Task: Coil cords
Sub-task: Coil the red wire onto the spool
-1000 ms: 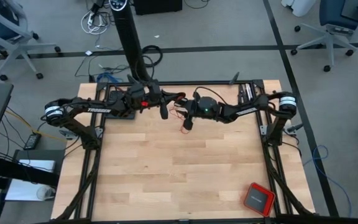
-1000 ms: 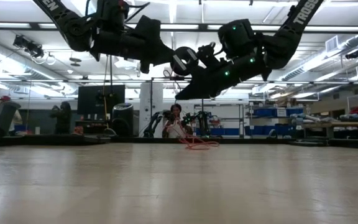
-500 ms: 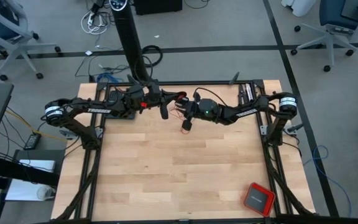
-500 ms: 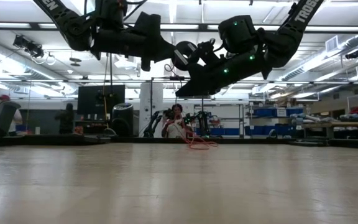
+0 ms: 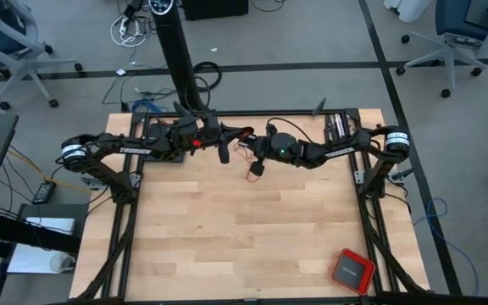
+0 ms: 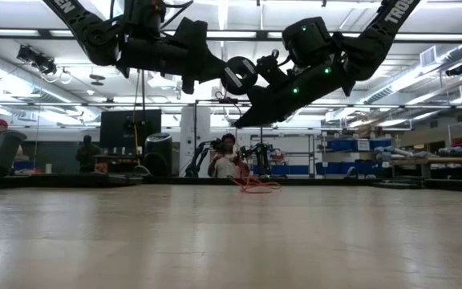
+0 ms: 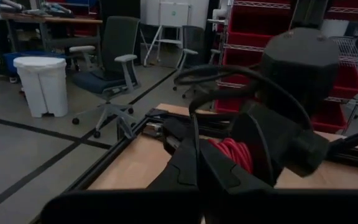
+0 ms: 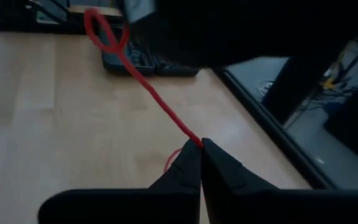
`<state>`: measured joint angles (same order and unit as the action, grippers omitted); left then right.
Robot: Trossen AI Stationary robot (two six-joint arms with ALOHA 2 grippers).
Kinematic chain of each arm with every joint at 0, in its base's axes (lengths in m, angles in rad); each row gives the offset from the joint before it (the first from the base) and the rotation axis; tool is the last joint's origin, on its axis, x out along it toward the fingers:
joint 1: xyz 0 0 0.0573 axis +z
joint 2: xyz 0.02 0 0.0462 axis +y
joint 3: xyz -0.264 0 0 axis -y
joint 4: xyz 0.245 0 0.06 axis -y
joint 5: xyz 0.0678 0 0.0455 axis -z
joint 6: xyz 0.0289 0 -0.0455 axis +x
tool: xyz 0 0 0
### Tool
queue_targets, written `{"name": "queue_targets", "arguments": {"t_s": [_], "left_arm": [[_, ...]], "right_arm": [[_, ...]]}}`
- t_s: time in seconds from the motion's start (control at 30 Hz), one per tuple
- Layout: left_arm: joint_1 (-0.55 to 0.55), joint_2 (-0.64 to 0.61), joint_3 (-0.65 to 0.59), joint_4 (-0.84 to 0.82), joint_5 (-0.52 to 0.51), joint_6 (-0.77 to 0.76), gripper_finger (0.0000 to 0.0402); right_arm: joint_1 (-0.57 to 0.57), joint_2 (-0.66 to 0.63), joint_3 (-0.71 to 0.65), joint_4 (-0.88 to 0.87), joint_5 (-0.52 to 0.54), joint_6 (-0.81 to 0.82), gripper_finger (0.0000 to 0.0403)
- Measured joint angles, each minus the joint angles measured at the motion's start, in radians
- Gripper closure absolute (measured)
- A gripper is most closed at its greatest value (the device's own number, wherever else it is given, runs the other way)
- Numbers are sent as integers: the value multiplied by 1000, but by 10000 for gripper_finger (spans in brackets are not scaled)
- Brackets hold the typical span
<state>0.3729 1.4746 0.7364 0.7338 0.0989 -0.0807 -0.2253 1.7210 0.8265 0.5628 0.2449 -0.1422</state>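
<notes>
My arms are matte black w/ white lettering on the links, white bands near the shoulders, black cables looped along them, plus green LEDs glowing on the right wrist.

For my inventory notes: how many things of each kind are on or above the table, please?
Red cord: 1
Red box with dark top: 1
Grippers: 2, the left gripper and the right gripper
Black spool: 1
Black tray: 1
Total: 6
</notes>
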Motion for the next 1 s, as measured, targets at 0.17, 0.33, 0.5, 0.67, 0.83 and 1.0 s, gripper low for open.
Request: {"name": "queue_targets", "arguments": {"t_s": [0.17,0.33,0.5,0.67,0.83,1.0], "left_arm": [[0,-3,0,-15,6,20,401],[0,-50,0,-101,6,92,401],[3,-116,-1,-239,-42,209,401],[13,-159,-1,-354,-87,259,401],[13,-161,0,-406,-81,290,401],[13,-159,2,-434,-4,337,401]], "right_arm": [[-3,-34,0,-66,109,-30,402],[-22,-93,0,-168,190,-36,402],[-35,-180,0,-242,193,-37,403],[-39,-245,0,-302,235,-40,403],[-39,-279,0,-302,266,-37,403],[-31,-300,0,-290,283,-31,403]]}}
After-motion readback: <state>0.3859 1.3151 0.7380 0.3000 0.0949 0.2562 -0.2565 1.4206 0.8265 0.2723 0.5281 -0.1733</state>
